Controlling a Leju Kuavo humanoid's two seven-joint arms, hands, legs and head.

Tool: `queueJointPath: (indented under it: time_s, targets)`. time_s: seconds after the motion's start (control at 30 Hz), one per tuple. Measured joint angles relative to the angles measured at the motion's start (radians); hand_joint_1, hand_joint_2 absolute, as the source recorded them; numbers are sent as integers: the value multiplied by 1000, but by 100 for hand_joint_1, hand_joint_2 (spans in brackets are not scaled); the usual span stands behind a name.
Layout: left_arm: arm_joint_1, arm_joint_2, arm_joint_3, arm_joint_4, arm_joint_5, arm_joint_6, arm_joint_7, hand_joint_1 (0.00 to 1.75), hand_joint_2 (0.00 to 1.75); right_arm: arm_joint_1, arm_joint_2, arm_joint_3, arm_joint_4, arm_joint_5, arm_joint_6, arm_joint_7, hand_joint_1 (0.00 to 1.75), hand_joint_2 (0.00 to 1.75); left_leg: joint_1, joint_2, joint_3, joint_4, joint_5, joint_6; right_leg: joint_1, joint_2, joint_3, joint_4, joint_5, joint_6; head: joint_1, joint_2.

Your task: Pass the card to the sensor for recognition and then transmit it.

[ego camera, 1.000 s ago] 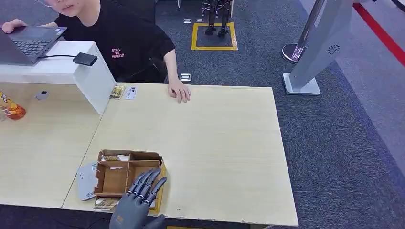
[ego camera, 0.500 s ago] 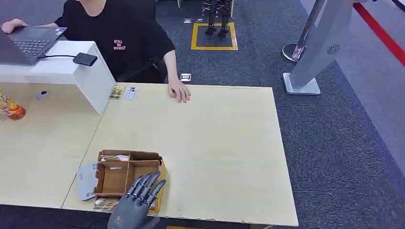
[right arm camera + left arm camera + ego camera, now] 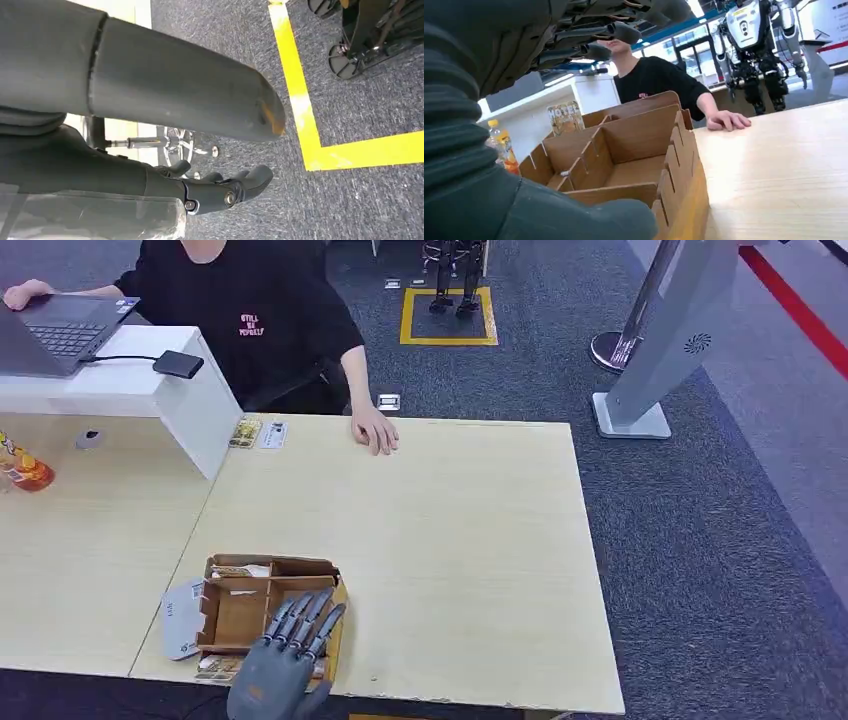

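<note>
Left hand eased slightly forward over cardboard box at counter edge, fingers spread, holding nothing. Card lay in far compartment, beyond fingertips. Reach only beginning; grasp likely next. Right hand hung below, fingers loosely curled, empty.

Setting: indoor robotics lab or demo hall. Evidence: grey carpet floor marked with a yellow taped square in which a robot's feet stand; a second humanoid robot stands in the left wrist view; a grey kiosk stand on a base plate; a red barrier belt. Light wood surface with a person seated at a laptop on a white riser.
</note>
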Motion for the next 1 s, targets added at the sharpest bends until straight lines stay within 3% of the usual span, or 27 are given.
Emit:
queueJointPath:
  time_s: [0.23,0.47,0.7,0.8,1.0]
  targets:
    - [-8,-6,0,0,-7,-2,0,0,175,0,0,0,0,-1,0,0,0,0,0,0,0,0,0,0,0,0,0,0,0,0,0,0]
    - [-8,-30,0,0,31,65,-26,0,175,0,0,0,0,-4,-3,0,0,0,0,0,0,0,0,0,0,0,0,0,0,0,0,0]
    - [1,-30,10,-17,9,117,-11,0,175,0,0,0,0,-11,-4,0,0,0,0,0,0,0,0,0,0,0,0,0,0,0,0,0]
    - [8,-32,20,-30,80,158,-60,0,175,0,0,0,0,-12,-5,-2,0,0,0,0,0,0,0,0,0,0,0,0,0,0,0,0]
    - [14,-24,21,-51,269,102,-163,0,175,0,0,0,0,-18,-3,-6,0,0,0,0,0,0,0,0,0,0,0,0,0,0,0,0]
